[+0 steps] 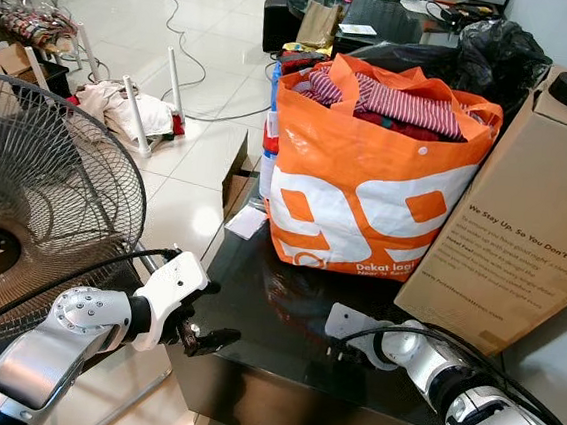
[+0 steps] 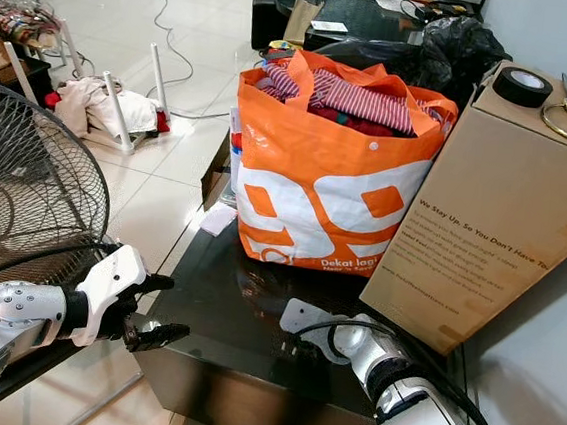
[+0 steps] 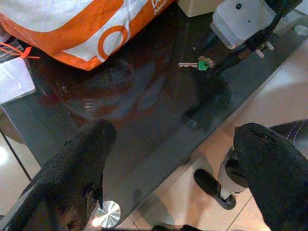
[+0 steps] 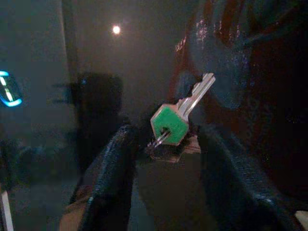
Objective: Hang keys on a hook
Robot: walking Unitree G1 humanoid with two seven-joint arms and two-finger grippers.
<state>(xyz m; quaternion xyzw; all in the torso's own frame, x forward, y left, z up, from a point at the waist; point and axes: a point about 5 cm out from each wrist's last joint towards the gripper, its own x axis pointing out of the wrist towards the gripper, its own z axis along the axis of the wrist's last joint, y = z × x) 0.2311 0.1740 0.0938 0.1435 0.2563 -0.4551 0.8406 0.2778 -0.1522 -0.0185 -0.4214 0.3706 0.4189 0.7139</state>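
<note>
1. Left arm (image 1: 61, 337): silver metal forearm, rounded joint housing dotted with small dark screws; white plastic wrist block; black cable looping along it.
2. Right arm (image 1: 467, 396): silver cylindrical segments with black bands; white wrist plate; thin black cable arcing over.
3. Fingers (image 3: 72, 178): long, black, matte, coarse-textured pads.

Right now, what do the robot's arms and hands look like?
Both arms are shiny silver metal tubes with round joints. The left arm has a boxy white wrist block, and thin black cables loop along it. The right arm has black cables too. Each ends in two long black jaws with a rough, grainy surface.
</note>
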